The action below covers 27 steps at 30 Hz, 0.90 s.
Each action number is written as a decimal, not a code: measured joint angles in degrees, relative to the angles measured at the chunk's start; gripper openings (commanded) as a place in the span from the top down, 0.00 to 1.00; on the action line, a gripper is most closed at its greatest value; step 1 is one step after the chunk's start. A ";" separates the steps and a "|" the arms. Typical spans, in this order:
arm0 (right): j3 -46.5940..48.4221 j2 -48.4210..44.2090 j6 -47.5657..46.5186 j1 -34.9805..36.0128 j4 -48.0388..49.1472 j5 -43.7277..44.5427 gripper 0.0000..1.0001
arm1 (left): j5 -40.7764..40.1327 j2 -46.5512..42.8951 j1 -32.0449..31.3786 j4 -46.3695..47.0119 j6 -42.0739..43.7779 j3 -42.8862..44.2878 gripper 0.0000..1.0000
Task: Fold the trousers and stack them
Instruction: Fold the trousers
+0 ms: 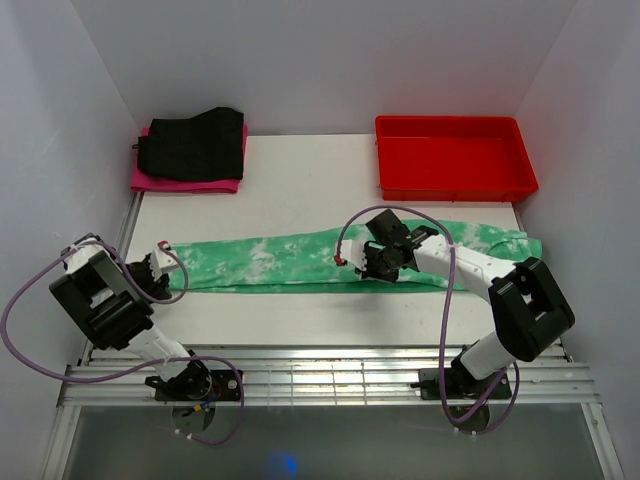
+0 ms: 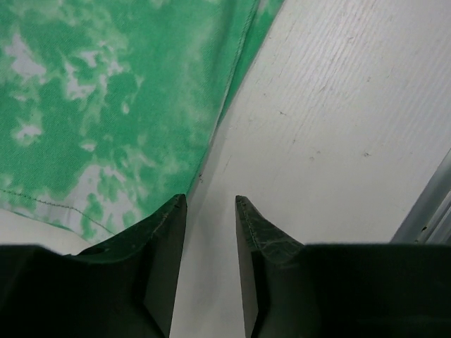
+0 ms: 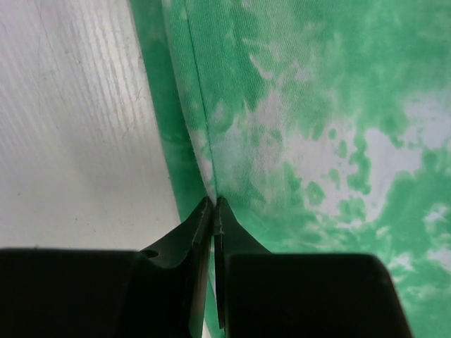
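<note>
Clamping right jaws on the trousers [image 1: 270, 262] at an edge seam, mid-length. Hovering left jaws, narrowly parted and empty, beside the trousers' left end; worth catching every layer there before lifting.

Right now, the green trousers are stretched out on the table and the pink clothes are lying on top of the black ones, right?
Not quite. The top external view shows the black garment lying on top of the pink garment, not under it. The rest is right: the trousers are stretched out on the table.
</note>
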 measured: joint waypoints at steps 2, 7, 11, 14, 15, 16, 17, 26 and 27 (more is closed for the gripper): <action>-2.32 0.02 -0.48 -0.02 1.18 -0.11 0.92 | -0.66 0.61 -0.46 1.22 0.17 -0.46 0.68; -5.95 0.70 -1.51 -0.07 3.08 -0.17 0.92 | -1.01 4.24 -0.79 1.53 0.37 1.66 0.71; -6.21 0.48 -1.97 -0.15 3.34 -0.37 0.92 | 2.80 7.74 0.35 -3.17 -2.60 10.78 0.49; -5.92 0.79 -1.90 -0.22 3.08 -0.66 0.92 | 8.90 7.98 0.83 -4.15 -9.79 18.01 0.44; -5.46 1.18 -1.90 -0.22 2.78 -0.76 0.92 | 10.80 7.28 0.68 -3.96 -12.13 18.99 0.41; -4.92 1.68 -1.88 -0.22 2.25 -0.85 0.92 | 12.28 6.10 0.24 -3.87 -14.75 18.93 0.41; -4.44 2.16 -1.90 -0.24 1.77 -1.01 0.92 | 13.25 4.66 -0.70 -3.67 -18.18 18.12 0.41; -2.08 2.78 1.53 -1.73 -0.11 -1.14 0.03 | 10.54 0.07 -14.38 13.25 -50.23 0.33 0.55; -1.81 2.21 1.84 -2.14 -0.39 -1.38 0.02 | 9.25 1.36 -14.23 15.08 -52.76 -0.46 0.56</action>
